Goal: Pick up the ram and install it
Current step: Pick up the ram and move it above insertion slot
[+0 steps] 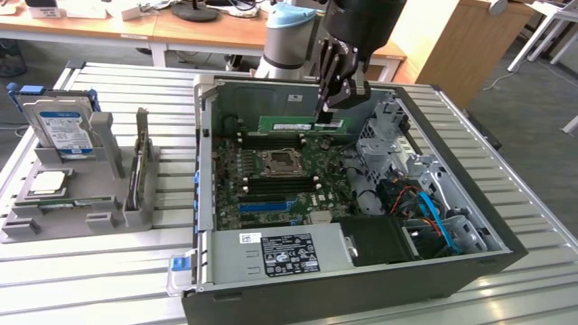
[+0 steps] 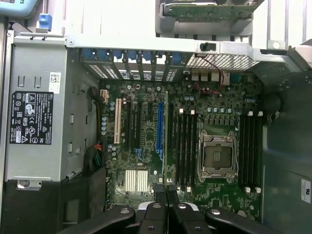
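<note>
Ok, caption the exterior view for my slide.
The end effector, shut on the ram, holds it over the motherboard in the open case.

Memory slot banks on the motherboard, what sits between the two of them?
The CPU socket lies between the two black memory slot banks, visible in both the wrist view and the exterior view.

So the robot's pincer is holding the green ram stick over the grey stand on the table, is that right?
Not quite. The pincer is holding the ram, but over the open computer case, not the grey stand, which sits apart at the exterior view's left. The exterior view shows it.
</note>
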Available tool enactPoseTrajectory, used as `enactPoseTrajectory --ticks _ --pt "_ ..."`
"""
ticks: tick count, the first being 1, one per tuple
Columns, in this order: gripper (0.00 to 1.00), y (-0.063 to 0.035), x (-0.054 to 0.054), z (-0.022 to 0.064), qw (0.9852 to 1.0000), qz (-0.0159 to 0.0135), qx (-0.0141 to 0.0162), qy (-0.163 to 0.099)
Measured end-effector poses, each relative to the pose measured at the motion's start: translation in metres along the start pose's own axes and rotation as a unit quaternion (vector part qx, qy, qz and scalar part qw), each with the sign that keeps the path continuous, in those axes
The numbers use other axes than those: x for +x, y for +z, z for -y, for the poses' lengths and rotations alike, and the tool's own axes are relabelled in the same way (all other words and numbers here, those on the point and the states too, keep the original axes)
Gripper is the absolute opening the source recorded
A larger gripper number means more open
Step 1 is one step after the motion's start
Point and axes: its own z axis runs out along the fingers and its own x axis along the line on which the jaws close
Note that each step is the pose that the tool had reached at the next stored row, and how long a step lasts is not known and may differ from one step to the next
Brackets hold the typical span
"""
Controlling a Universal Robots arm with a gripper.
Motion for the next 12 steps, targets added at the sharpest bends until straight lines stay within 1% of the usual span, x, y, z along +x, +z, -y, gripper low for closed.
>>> enactPoseTrajectory --ticks 12 --pt "0.12 0.0004 -0.0007 0.0001 1.0 0.0003 0.0002 0.008"
